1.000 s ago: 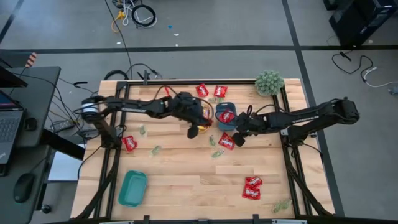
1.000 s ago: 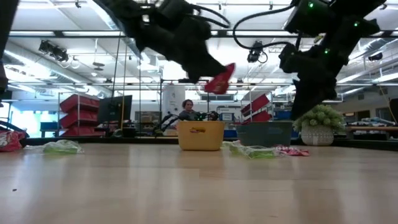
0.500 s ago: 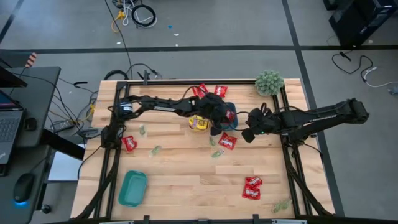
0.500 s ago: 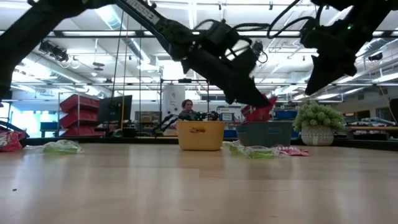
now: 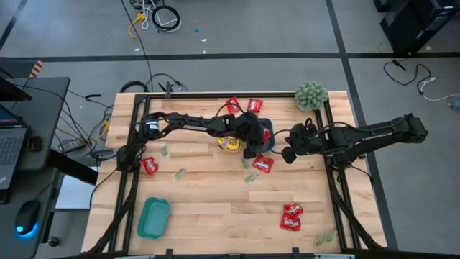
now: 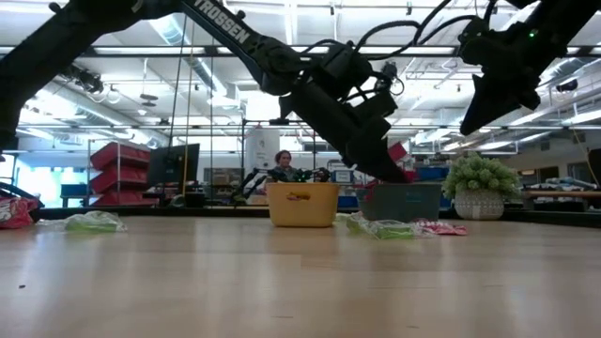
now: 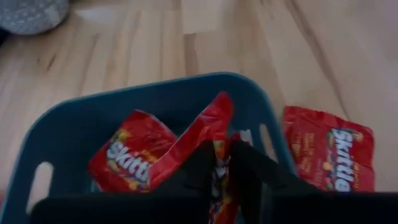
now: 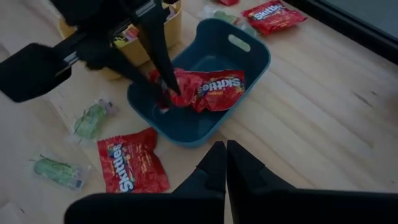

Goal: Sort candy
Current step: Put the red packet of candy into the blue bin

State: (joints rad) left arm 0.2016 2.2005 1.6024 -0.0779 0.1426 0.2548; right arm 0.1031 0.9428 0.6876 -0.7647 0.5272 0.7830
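Gripping a red packet [image 7: 208, 134] inside the blue tray [image 7: 68, 124] — left tool [image 7: 224, 163]; right tool [image 8: 225, 157] shut, empty.

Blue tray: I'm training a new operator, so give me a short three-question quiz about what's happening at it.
1. True or false: the left end effector holds a red packet over the blue tray.
2. Which is yellow? A) tray B) plant
3. Fill in: the right end effector is ____.

Key: 1 true; 2 A; 3 shut, holding nothing.
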